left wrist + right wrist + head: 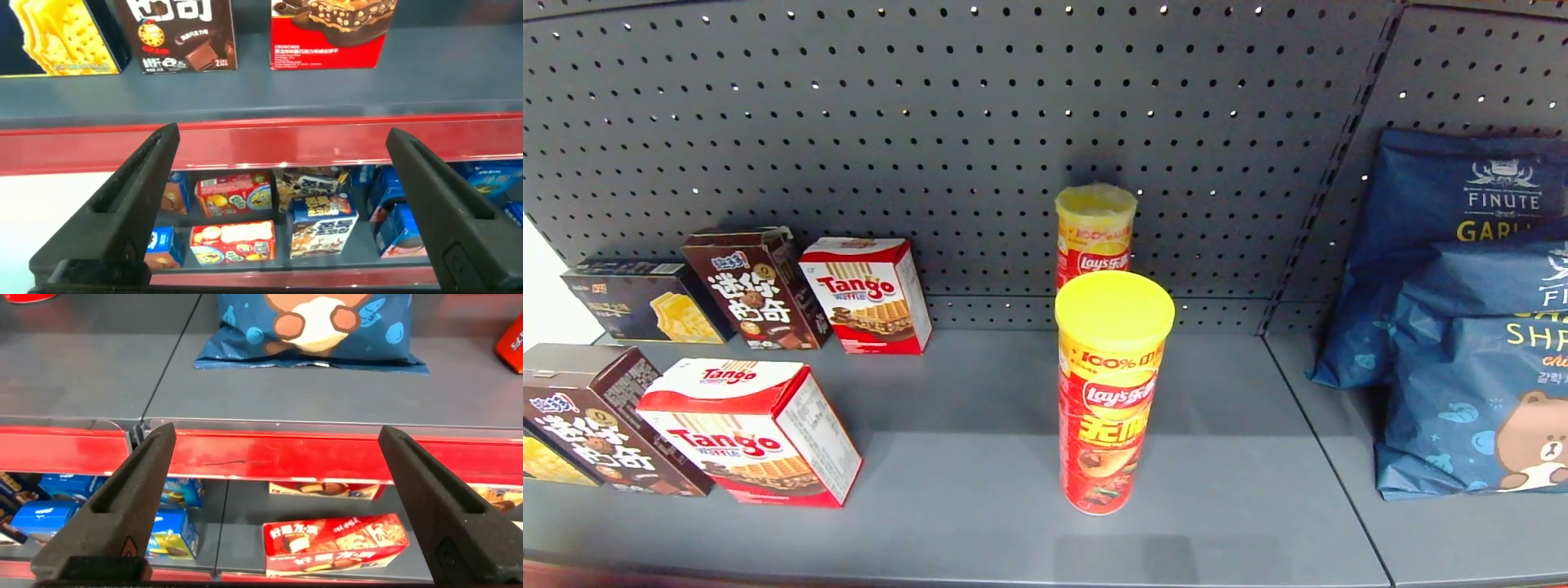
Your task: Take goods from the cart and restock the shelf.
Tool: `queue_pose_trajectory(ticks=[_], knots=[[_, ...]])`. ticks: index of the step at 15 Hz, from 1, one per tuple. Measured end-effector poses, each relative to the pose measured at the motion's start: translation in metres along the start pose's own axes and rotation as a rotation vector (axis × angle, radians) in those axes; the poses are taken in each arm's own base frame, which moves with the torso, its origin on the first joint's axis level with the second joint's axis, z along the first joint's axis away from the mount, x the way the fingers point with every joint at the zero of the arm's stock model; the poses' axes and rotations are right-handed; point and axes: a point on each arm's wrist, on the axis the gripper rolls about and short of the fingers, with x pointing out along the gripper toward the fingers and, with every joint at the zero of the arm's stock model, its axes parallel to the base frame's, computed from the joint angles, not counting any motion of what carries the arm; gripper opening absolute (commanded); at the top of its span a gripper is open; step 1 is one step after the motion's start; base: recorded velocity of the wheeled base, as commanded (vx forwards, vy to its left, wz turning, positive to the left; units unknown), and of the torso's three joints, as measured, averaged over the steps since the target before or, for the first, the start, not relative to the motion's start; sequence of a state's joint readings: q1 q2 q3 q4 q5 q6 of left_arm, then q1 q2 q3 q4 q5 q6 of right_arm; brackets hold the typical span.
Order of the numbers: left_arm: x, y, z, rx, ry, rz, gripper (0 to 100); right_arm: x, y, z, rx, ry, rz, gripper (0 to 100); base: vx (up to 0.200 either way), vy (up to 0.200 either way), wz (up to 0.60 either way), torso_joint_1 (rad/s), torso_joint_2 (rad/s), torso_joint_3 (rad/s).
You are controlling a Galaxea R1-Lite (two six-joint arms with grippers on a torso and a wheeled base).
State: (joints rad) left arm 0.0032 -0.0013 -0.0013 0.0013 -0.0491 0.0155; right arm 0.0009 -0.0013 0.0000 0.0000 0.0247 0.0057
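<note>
Two chip cans (1107, 392) (1094, 233), two blue bags (1462, 384) (1445, 212) on shelf (980, 457).

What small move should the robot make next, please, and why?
Probably draw back toward the cart for more goods: the left gripper and right gripper are open and empty before the shelf, where the front can already stands.

Red chip can (1104, 433), yellow lid (1114, 310), grey shelf (964, 457).
</note>
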Motion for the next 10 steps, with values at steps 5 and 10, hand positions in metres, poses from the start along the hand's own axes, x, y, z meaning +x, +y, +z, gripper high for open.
queue_pose_trajectory(ticks=[5, 10], knots=[[0.0, 0.0, 0.0001, 0.0, 0.0, 0.0, 100, 0.0, 0.0, 0.0, 0.0, 0.0, 0.0, 100, 0.0, 0.0, 0.0, 0.0, 0.0, 0.0], [0.0, 0.0, 0.0001, 0.001, 0.0, -0.001, 100, 0.0, 0.0, 0.0, 0.0, 0.0, 0.0, 100, 0.0, 0.0, 0.0, 0.0, 0.0, 0.0]])
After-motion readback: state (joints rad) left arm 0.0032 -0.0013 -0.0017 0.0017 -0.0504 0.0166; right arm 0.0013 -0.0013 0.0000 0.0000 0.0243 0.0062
